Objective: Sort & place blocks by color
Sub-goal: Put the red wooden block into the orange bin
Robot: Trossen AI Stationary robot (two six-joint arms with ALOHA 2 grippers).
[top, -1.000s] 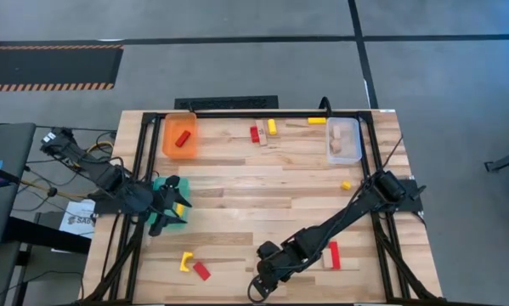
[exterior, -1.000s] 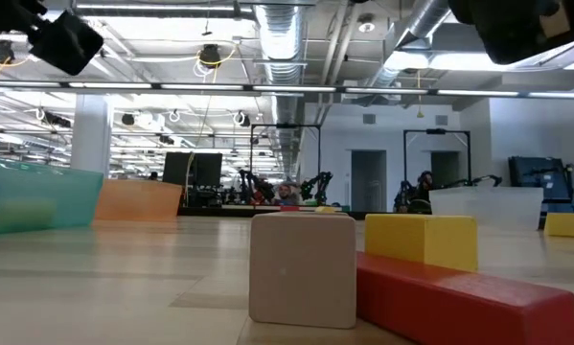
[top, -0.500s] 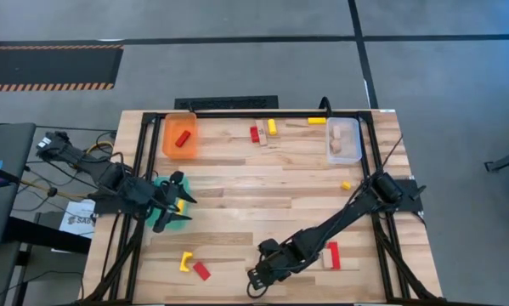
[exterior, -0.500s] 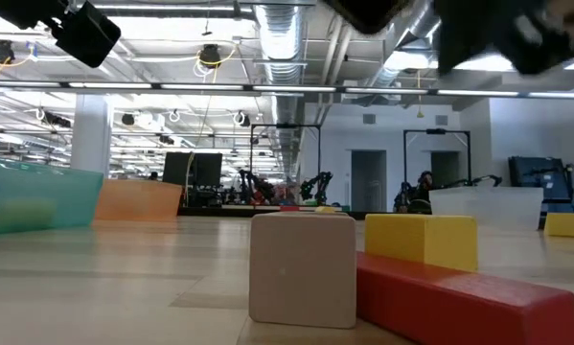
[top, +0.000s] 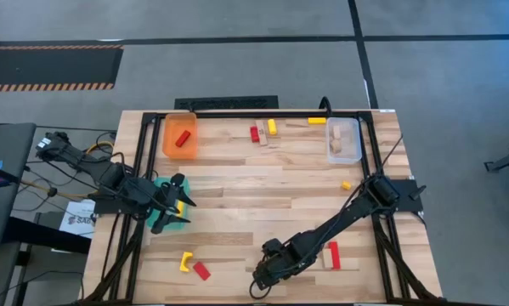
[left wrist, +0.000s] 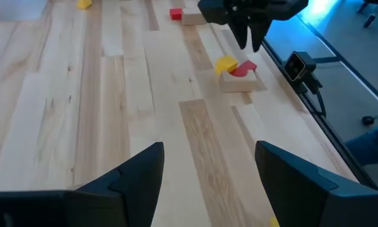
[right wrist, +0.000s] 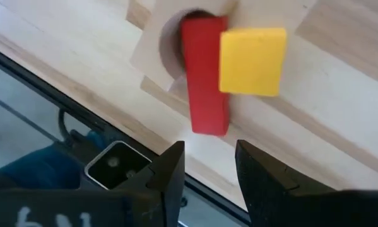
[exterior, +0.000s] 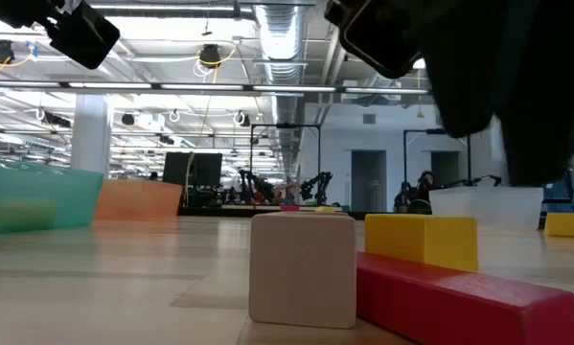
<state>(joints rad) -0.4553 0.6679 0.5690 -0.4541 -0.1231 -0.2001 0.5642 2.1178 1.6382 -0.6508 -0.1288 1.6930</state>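
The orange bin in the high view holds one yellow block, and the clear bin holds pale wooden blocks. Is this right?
Not quite. The high view shows that the block in the orange bin is red, not yellow. The clear bin does hold pale wooden blocks.

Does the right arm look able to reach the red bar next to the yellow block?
Likely yes: the right gripper hangs just short of the red bar, jaws apart, nothing between. The yellow block beside it may crowd the grip.
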